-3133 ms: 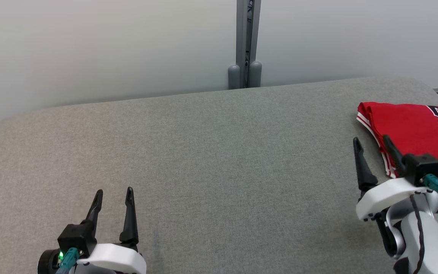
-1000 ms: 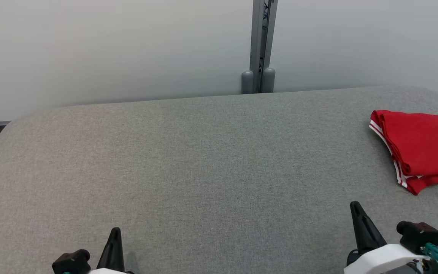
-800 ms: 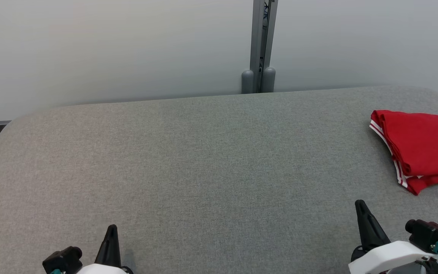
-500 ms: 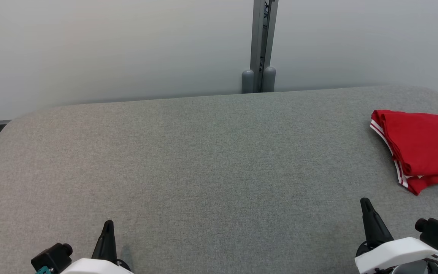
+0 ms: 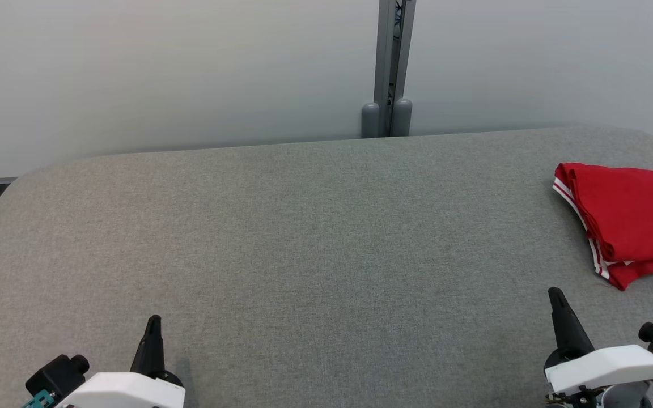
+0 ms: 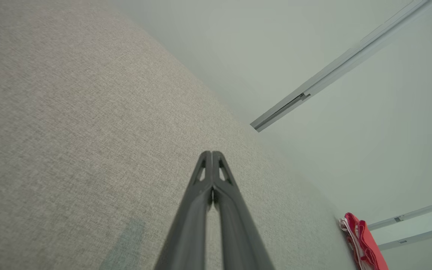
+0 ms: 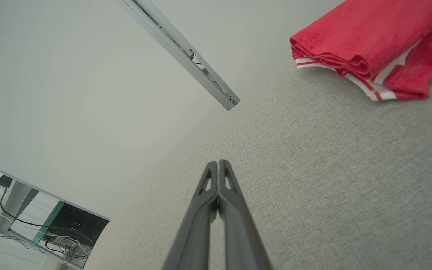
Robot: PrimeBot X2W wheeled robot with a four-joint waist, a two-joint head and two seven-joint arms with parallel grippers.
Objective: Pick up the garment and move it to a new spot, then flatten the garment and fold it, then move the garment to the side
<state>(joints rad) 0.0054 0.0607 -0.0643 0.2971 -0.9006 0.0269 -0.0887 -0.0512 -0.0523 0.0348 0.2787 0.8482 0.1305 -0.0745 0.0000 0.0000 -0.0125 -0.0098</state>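
Observation:
The garment point(image 5: 627, 218) is a red jersey with white and red trim and dark lettering, lying folded at the table's right edge; its folded stack also appears in the right wrist view point(image 7: 366, 45) and small and far off in the left wrist view point(image 6: 362, 243). My left gripper point(image 5: 153, 324) sits at the lower left, shut and empty, fingers pressed together point(image 6: 211, 154). At the lower right my right gripper point(image 5: 556, 296) is also shut with nothing in it point(image 7: 218, 163), a short way in front of the garment and apart from it.
The grey fabric table point(image 5: 315, 238) spreads wide between the grippers and the back wall. A grey post point(image 5: 386, 68) stands behind the far edge. A desk with cables point(image 7: 32, 221) lies beyond the table in the right wrist view.
Both grippers have closed and drawn back toward the bottom of the head view, the left drifting outward left, the right outward right. The garment lies unmoved.

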